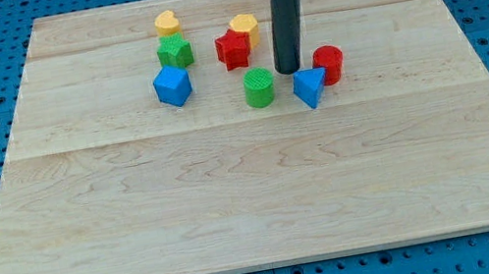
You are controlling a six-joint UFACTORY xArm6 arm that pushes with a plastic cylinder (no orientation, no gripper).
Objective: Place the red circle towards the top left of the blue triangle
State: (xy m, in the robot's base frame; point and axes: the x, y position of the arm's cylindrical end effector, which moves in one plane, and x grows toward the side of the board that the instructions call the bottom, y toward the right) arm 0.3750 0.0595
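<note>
The red circle point(329, 63) stands right of centre near the view's top, touching the upper right side of the blue triangle point(309, 86). My rod comes down from the view's top and my tip point(288, 70) rests on the board just above and left of the blue triangle, left of the red circle, with a small gap to it.
A green circle point(259, 87) lies left of the blue triangle. A red star point(233, 48) and a yellow hexagon point(244, 28) sit left of the rod. Farther left are a yellow heart point(167, 22), a green block point(174, 51) and a blue cube point(172, 86). The wooden board point(254, 195) rests on blue pegboard.
</note>
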